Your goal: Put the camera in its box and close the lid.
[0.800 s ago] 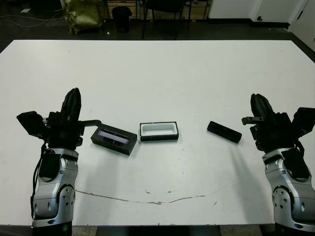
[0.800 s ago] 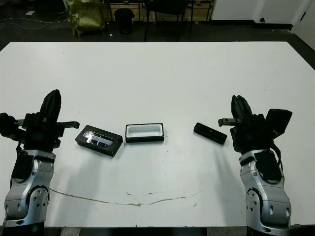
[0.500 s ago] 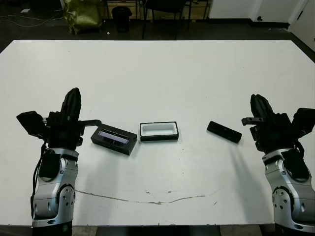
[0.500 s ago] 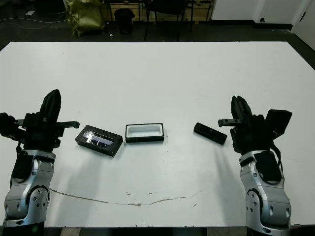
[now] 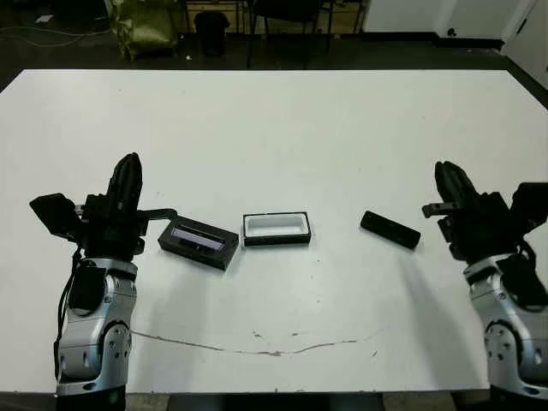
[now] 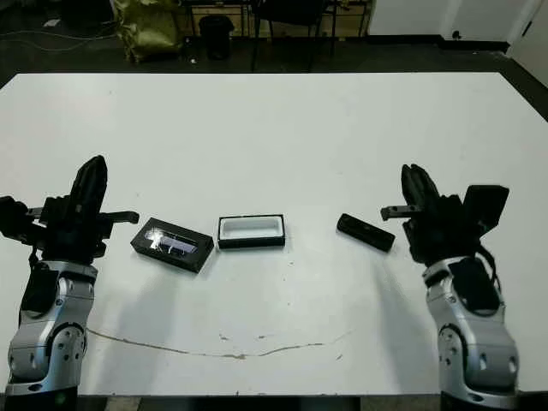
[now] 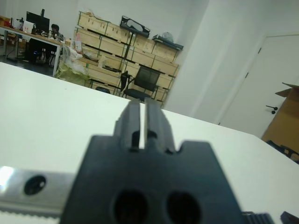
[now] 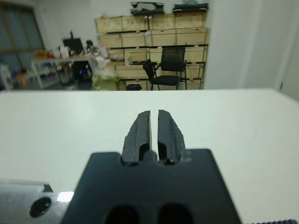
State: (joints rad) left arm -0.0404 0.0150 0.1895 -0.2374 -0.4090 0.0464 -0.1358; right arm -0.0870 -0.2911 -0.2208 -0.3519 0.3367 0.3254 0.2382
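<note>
The camera [image 5: 390, 229], a slim black bar, lies flat on the table right of centre. The box [image 5: 276, 229], black outside and white inside, sits open and empty in the middle. The lid [image 5: 199, 242] with its glossy strip lies just left of the box. My left gripper [image 5: 128, 174] stands shut, left of the lid, touching nothing. My right gripper [image 5: 449, 177] is shut too, to the right of the camera and apart from it. In the wrist views each pair of fingers [image 7: 140, 122] [image 8: 154, 130] is pressed together with nothing between.
A thin dark crack line [image 5: 257, 347] runs across the white table [image 5: 282, 128] near its front edge. Chairs, a yellow-green bag [image 5: 144, 26] and stacked crates [image 8: 154, 32] stand beyond the far edge.
The right arm has shifted slightly to the right. The camera, box, lid and left arm have not moved.
</note>
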